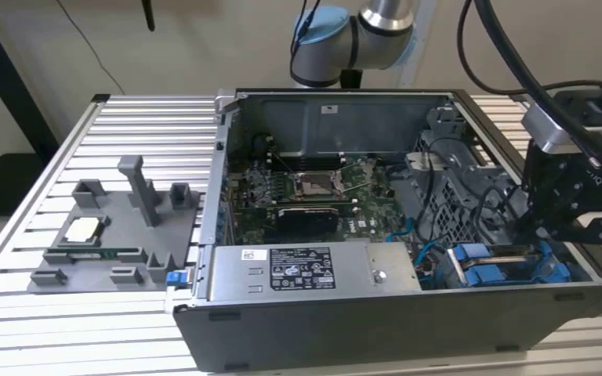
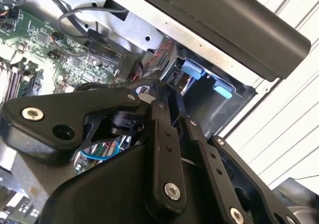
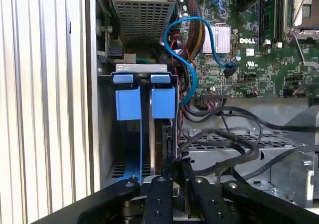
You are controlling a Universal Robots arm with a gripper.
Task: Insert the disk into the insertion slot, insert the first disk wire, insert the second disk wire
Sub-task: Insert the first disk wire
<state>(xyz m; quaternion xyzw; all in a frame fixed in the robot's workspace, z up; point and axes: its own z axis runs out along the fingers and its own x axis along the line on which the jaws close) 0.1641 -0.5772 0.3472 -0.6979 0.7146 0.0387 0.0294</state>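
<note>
The disk (image 3: pixel 163 134) stands edge-on in the insertion slot, held in one of two bright blue carriers (image 3: pixel 164 97) in the drive bay at the case's front corner, on the exterior view's right (image 1: pixel 495 268). My black gripper (image 1: pixel 536 235) hangs straight over that bay. In both wrist views its fingers lie close together, the tips (image 3: pixel 174 164) at the disk's upper edge and just short of the blue tabs (image 2: pixel 192 68). What they pinch is hidden. A blue wire (image 3: pixel 192 74) loops loose beside the bay, and black wires (image 3: pixel 224 134) cross the metal cage next to it.
The open computer case (image 1: pixel 385 329) lies on a slatted aluminium table (image 1: pixel 29 313). Inside are the motherboard (image 1: pixel 312 188) and a labelled power supply (image 1: pixel 301 270). A grey fixture (image 1: pixel 113 235) holding a chip (image 1: pixel 81 229) sits on the exterior view's left.
</note>
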